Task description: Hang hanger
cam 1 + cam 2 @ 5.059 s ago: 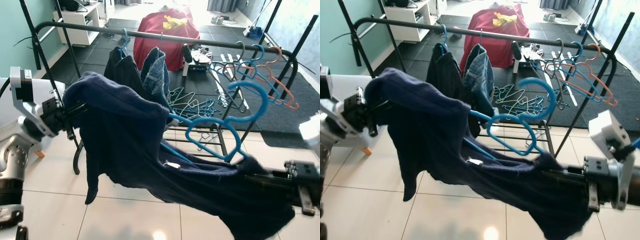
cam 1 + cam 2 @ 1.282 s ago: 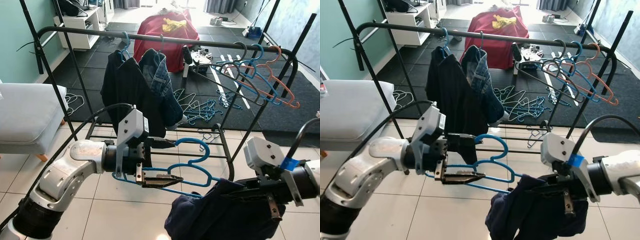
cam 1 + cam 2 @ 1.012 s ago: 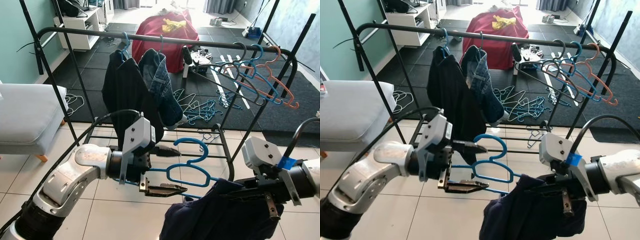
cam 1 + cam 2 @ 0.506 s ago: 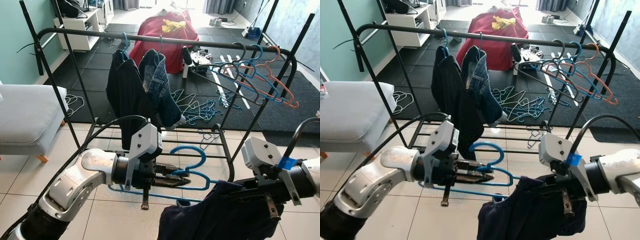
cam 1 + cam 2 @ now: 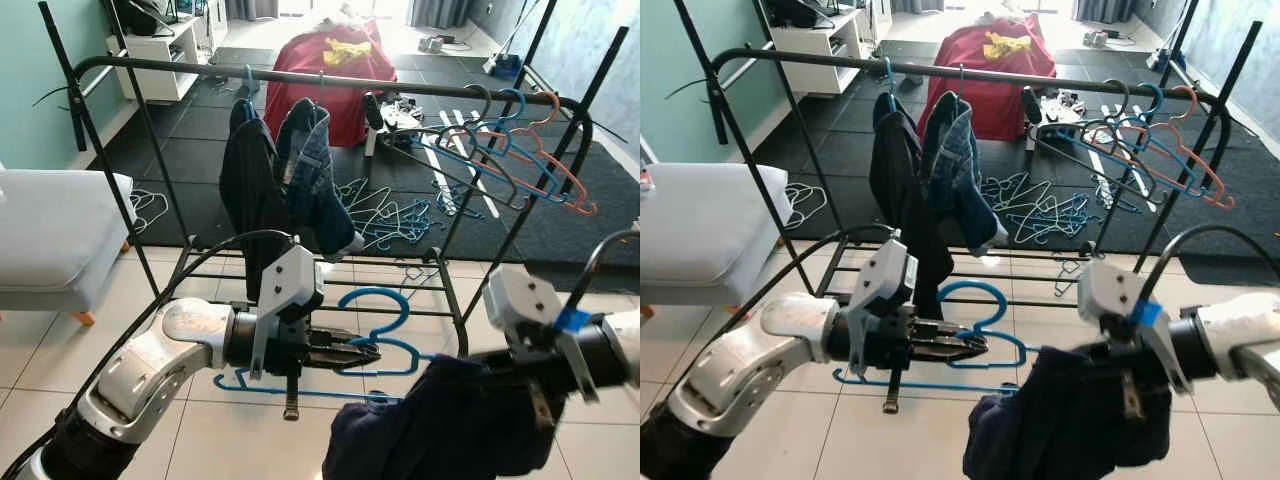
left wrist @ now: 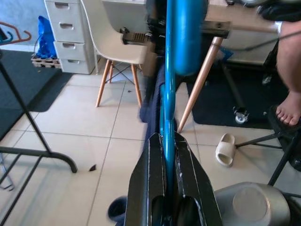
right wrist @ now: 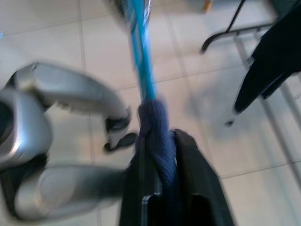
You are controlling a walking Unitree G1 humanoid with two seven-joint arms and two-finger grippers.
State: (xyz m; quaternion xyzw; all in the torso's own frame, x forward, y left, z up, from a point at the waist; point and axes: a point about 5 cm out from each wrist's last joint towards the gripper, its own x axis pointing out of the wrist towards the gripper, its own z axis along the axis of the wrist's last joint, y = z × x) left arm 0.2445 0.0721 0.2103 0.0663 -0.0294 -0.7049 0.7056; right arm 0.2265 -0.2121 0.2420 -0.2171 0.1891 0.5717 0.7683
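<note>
My left gripper [image 5: 367, 352] is shut on the upper bar of a blue plastic hanger [image 5: 300, 383], just below its hook [image 5: 378, 298], low in front of the black clothes rack [image 5: 300, 73]. In the left wrist view the fingers [image 6: 146, 175] clamp the blue bar [image 6: 167, 99]. The hanger's right end runs into a bunched navy garment [image 5: 440, 430]. That garment hangs from my right gripper [image 7: 160, 137], which is shut on a fold of it. A dark garment [image 5: 250, 190] and jeans [image 5: 312, 165] hang on the rail.
Several empty hangers [image 5: 515, 140] hang at the rail's right end, and a pile of hangers [image 5: 395, 215] lies on the dark mat behind. A red bag [image 5: 330, 70] sits beyond the rack and a grey cushion [image 5: 50, 235] at left. A person's foot [image 6: 288, 108] rests nearby.
My left wrist has turned and brought the hanger nearly level, a little lower. The right gripper has lowered the navy bundle slightly and drawn it closer to the hanger's end.
</note>
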